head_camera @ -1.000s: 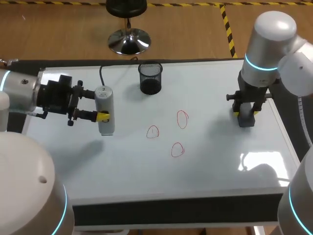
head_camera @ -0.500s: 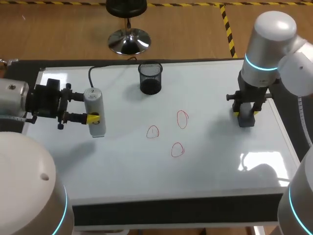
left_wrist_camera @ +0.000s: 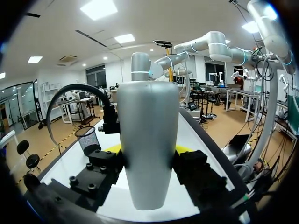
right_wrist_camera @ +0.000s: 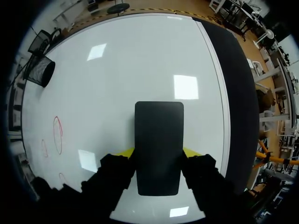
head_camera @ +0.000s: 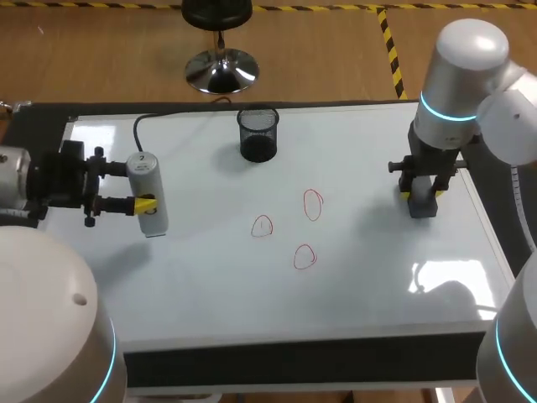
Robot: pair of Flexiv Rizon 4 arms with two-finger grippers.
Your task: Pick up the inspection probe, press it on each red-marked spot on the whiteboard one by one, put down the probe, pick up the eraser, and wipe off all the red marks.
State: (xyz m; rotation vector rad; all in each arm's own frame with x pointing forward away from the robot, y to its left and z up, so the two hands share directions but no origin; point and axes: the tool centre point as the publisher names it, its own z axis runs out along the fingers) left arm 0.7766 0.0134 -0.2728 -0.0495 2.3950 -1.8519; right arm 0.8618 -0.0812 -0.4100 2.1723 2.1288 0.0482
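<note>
The inspection probe (head_camera: 151, 220), a pale grey cylinder with a black cable, hangs over the left part of the whiteboard (head_camera: 210, 285). My left gripper (head_camera: 134, 182) is shut on it. In the left wrist view the probe (left_wrist_camera: 148, 116) fills the gap between the fingers of that gripper (left_wrist_camera: 148, 150). Three red marks (head_camera: 263, 226) (head_camera: 313, 204) (head_camera: 304, 257) sit mid-board, well right of the probe. Near the board's right edge my right gripper (head_camera: 422, 195) is shut on the dark eraser (head_camera: 422, 208). The right wrist view shows the eraser (right_wrist_camera: 159, 140) clamped between the fingers of its gripper (right_wrist_camera: 158, 152), with the red marks (right_wrist_camera: 57, 128) off to one side.
A black mesh cup (head_camera: 258, 134) stands at the back middle of the board, also seen ahead of the left gripper as a mesh cup (left_wrist_camera: 87, 138). The probe's cable (head_camera: 168, 115) loops over the back left. A dark border (head_camera: 294, 357) runs along the table's front edge.
My left arm has carried the probe leftward, away from the red marks. The right arm and the eraser have not moved.
</note>
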